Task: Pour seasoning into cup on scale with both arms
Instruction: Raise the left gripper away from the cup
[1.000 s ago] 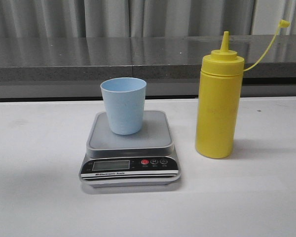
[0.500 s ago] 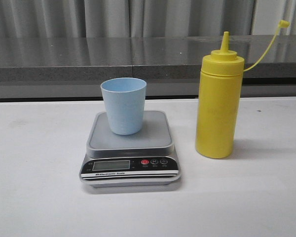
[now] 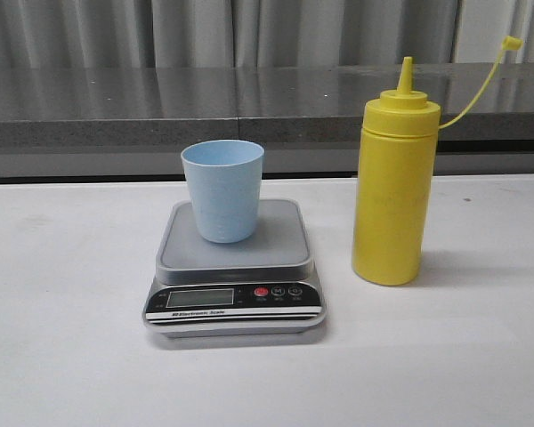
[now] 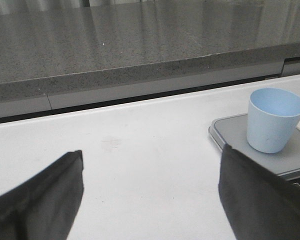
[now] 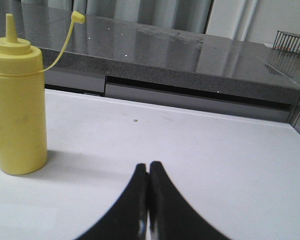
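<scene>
Left gripper: fingers spread wide, empty, high over table.
Right gripper: pinched closed, empty.
Cup: upright on scale.
Bottle: beside scale.

white table, grey counter; wire rack

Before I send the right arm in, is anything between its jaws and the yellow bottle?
Nothing visible. In the right wrist view only bare white table lies between the right gripper, jaws shut, and the seasoning bottle. The cup and scale stand on the bottle's far side.
</scene>
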Robot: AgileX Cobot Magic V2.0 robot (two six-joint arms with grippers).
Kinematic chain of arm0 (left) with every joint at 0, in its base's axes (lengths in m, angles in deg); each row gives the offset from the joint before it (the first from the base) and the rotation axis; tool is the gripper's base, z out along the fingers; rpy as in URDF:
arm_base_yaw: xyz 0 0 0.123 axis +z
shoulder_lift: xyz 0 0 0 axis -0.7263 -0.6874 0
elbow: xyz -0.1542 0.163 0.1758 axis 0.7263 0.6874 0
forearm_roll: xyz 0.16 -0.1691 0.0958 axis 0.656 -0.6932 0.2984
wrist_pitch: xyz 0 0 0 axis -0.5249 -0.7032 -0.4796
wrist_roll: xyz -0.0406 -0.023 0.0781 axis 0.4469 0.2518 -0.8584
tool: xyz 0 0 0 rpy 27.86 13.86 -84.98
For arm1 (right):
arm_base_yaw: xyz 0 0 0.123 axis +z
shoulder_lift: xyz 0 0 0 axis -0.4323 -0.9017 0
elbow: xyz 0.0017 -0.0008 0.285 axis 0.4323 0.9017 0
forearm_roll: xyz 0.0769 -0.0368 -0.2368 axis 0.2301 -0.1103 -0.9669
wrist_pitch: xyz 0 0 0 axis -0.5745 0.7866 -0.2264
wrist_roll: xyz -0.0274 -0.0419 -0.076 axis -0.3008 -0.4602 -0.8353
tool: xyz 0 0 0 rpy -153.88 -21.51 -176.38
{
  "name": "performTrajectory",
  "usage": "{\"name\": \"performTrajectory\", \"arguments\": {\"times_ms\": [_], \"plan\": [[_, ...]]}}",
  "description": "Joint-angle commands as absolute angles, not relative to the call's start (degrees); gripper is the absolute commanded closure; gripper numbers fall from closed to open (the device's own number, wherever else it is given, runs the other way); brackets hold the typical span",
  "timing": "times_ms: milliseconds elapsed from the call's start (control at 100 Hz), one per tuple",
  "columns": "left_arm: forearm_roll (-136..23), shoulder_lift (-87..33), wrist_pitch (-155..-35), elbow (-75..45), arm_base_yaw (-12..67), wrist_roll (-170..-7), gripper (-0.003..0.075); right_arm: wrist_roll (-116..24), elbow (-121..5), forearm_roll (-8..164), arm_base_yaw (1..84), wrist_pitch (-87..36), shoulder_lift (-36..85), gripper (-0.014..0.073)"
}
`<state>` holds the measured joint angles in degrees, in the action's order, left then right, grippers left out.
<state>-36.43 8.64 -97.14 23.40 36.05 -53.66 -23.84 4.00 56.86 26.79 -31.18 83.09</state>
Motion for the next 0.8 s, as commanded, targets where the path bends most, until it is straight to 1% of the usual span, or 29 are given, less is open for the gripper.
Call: {"name": "performTrajectory", "arguments": {"times_ms": [0,120,220,290,480,620,650,790], "plan": [[-36.64,8.42,-92.39,21.90,36.28,-53.72,0.0183,-23.84,4.05,56.36,26.37,-35.89,84.08,0.0660],[-36.64,8.42,-92.39,21.90,36.28,-53.72,0.0189,-23.84,4.05,56.36,26.37,-35.89,84.08,0.0660],[-36.64,8.42,-92.37,21.90,36.28,-53.72,0.0237,-23.84,4.05,56.36,26.37,-35.89,84.08,0.0660],[-36.64,8.42,-91.78,21.90,36.28,-53.72,0.0307,-23.84,4.05,56.36,26.37,-35.89,84.08,0.0660],[-36.64,8.42,-90.95,21.90,36.28,-53.72,0.0553,-23.84,4.05,56.36,26.37,-35.89,84.08,0.0660],[-36.64,8.42,-90.95,21.90,36.28,-53.72,0.0715,-23.84,4.05,56.36,26.37,-35.89,84.08,0.0660],[-36.64,8.42,-90.95,21.90,36.28,-53.72,0.0740,-23.84,4.05,56.36,26.37,-35.89,84.08,0.0660],[-36.64,8.42,-90.95,21.90,36.28,-53.72,0.0739,-23.84,3.99,56.36,26.37,-37.43,84.08,0.0660]]}}
